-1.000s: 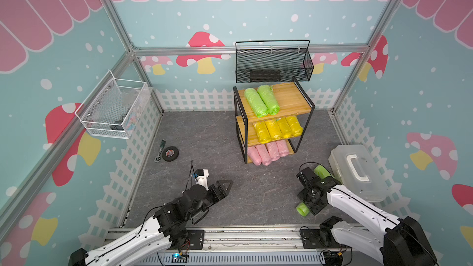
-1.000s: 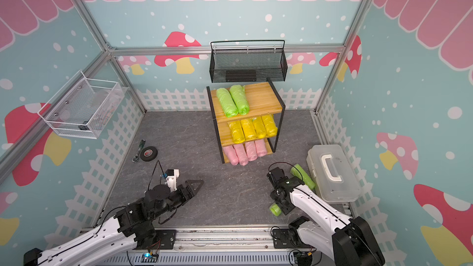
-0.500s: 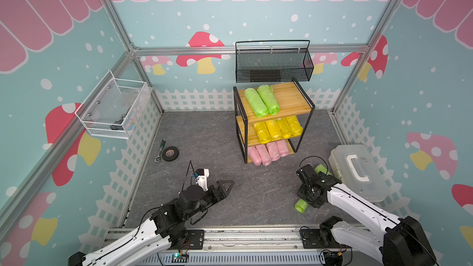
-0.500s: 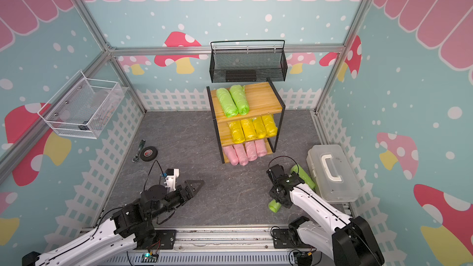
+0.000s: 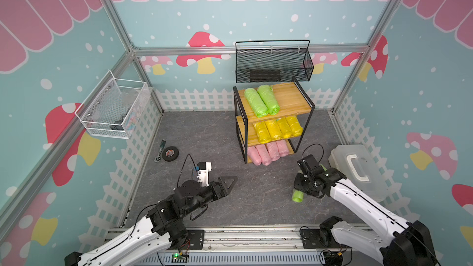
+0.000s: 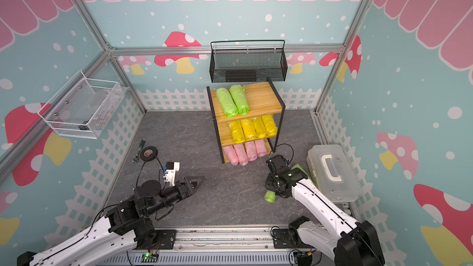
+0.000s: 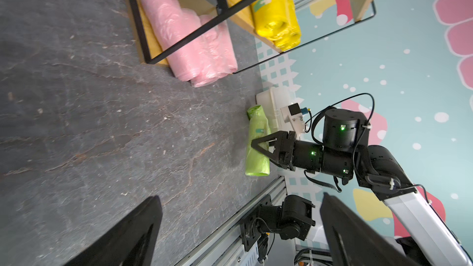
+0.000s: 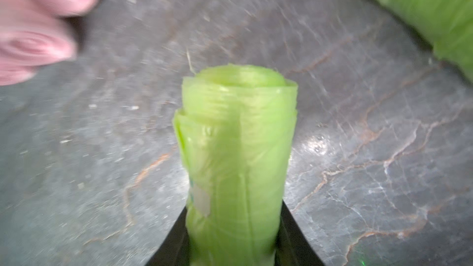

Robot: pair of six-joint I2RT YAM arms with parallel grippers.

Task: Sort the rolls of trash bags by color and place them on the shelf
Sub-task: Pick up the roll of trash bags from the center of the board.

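Note:
The shelf stands at the back with two lime green rolls of trash bags on its top board. Several yellow rolls fill the middle board and several pink ones the bottom. My right gripper is shut on another green roll, low by the grey floor left of the plastic box. The roll's end sticks out past the fingers. One more green roll lies against the box. My left gripper hangs open and empty over the front floor.
A clear plastic box with a white handle sits at the right wall. A black tape roll and a ratchet tool lie at the left. A black mesh basket hangs above the shelf, and a white wire basket hangs on the left wall.
My right gripper's jaws have closed in on the green roll and drawn it a little away from the front. The left arm has risen a little, its gripper still open.

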